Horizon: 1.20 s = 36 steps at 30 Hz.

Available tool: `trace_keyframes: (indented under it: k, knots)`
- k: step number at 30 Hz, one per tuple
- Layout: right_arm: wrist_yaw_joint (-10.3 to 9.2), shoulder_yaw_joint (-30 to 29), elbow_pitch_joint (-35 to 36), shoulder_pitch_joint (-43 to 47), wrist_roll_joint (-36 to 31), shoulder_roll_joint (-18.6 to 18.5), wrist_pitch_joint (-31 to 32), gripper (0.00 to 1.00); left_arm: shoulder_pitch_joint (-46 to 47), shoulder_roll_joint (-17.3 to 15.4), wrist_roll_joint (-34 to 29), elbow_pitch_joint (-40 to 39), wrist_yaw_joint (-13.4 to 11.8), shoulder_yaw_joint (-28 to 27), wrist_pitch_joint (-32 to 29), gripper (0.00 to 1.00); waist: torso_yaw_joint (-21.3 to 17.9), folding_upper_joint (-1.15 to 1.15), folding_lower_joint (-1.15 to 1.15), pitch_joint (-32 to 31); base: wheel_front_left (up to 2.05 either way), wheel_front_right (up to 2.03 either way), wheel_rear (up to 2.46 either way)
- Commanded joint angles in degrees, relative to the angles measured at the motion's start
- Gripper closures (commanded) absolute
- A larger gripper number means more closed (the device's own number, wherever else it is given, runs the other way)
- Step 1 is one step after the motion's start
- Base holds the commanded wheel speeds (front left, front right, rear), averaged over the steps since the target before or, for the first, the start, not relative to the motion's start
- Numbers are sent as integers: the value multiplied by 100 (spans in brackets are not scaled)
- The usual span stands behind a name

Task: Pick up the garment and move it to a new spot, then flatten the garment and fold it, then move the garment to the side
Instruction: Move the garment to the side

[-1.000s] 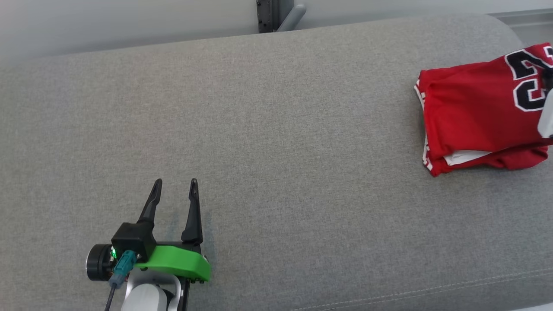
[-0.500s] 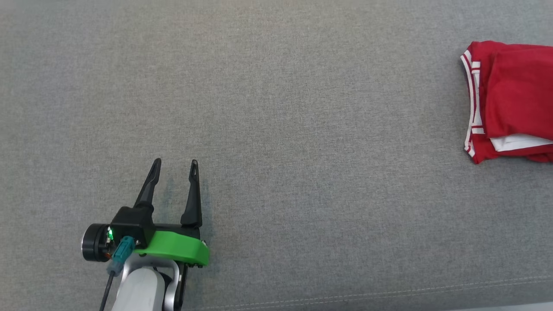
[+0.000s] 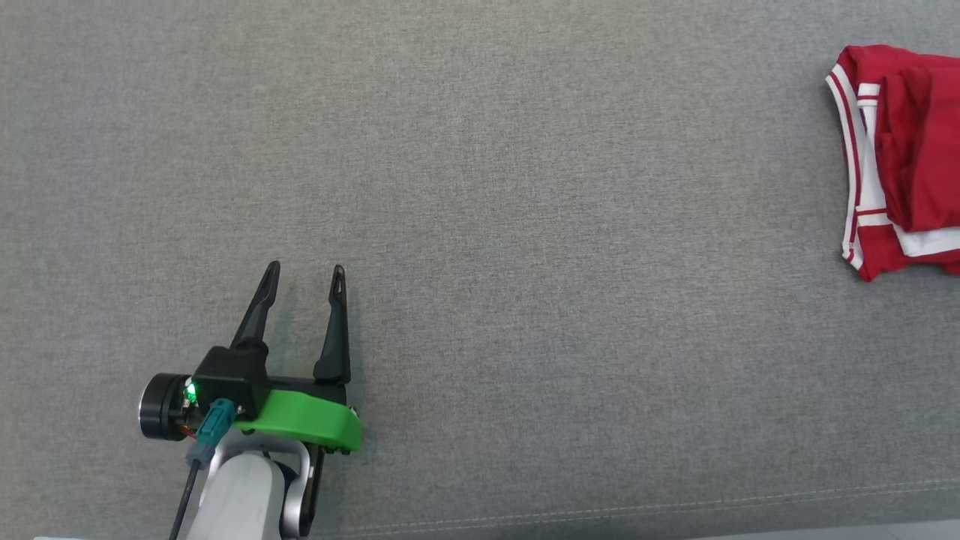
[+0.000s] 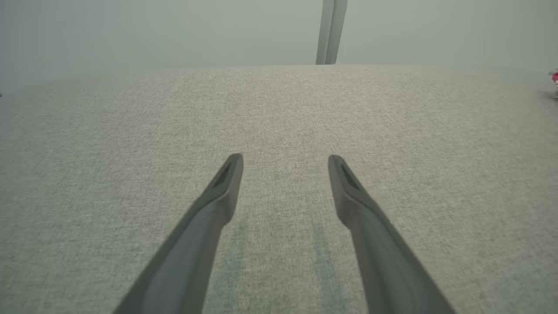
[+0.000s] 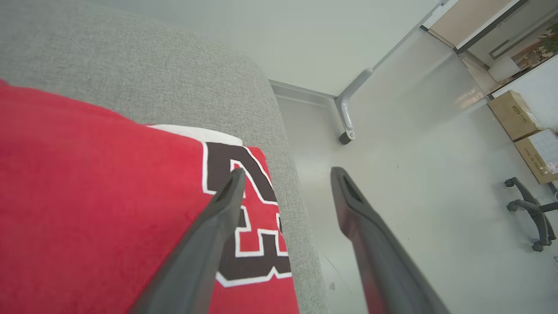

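Observation:
The garment (image 3: 911, 165) is a folded red jersey with white trim, lying at the far right edge of the grey cushion (image 3: 525, 187) in the head view. In the right wrist view the garment (image 5: 87, 196) shows a black number outlined in white. My right gripper (image 5: 285, 174) hovers above its edge near the cushion's end, open, nothing between its fingers. My left gripper (image 3: 304, 270) rests low at the lower left of the cushion, open and empty. The left wrist view shows the left gripper (image 4: 285, 159) over bare fabric.
The cushion's rounded end drops to a pale floor (image 5: 392, 152) in the right wrist view. A grey metal leg (image 5: 348, 109), cardboard boxes (image 5: 514, 113) and an office chair base (image 5: 532, 213) stand beyond. A seam (image 3: 675, 506) runs along the cushion's front edge.
The head camera tilted down and left, so the garment slid toward the picture's right edge. My right gripper has opened and no longer holds the garment. The left gripper stayed open and moved lower.

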<state>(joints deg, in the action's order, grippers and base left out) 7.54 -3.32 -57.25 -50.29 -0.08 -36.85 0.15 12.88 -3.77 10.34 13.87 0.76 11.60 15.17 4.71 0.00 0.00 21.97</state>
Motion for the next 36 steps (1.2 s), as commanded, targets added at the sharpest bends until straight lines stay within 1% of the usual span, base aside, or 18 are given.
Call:
trace_keyframes:
  k: [1,4,6,10,14,18,23,29,34,35,36]
  knots:
    - [-11,-80,-41,-63,-98,63,-138,0,49,-27,-45,7,-10,11,-5,0,-61,0,0,-60,0,0,0]
    - [-11,-137,-75,-69,-280,267,-368,0,38,-27,-30,19,-26,29,-5,0,-148,0,0,-138,0,0,0]
    - [-11,-146,-58,-69,-301,324,-453,0,26,-24,-26,23,-34,35,-5,0,-178,0,0,-173,0,0,0]
    - [-11,-74,1,-24,-304,579,-792,0,-22,-19,21,54,-20,38,-5,0,-302,0,0,-379,0,0,0]
    - [-11,2,61,119,-25,850,-1092,0,-45,-10,102,100,-9,-3,-4,0,-382,0,0,-740,0,0,0]
    - [-10,266,249,367,310,1046,-1280,0,-112,4,183,163,-69,-106,-5,0,-463,0,0,-1160,0,0,0]
    - [-10,619,728,818,908,1291,-1397,0,-229,16,282,294,-130,-203,-5,0,-515,0,0,-1644,0,0,0]
    - [-10,971,1466,1606,1379,1618,-1461,0,-436,28,382,562,-185,-331,-6,0,-530,0,0,-2085,0,0,0]
    - [-10,1023,2124,2344,1473,2034,-1501,0,-619,40,465,648,-222,-410,-6,0,-488,0,0,-2232,0,0,0]
    - [-10,1000,2414,2633,1516,2263,-1509,0,-690,44,484,638,-230,-439,-6,0,-459,0,0,-2258,0,0,0]
    - [-10,981,2558,2776,1542,2349,-1514,0,-723,46,494,619,-235,-453,-6,0,-440,0,0,-2272,0,0,0]
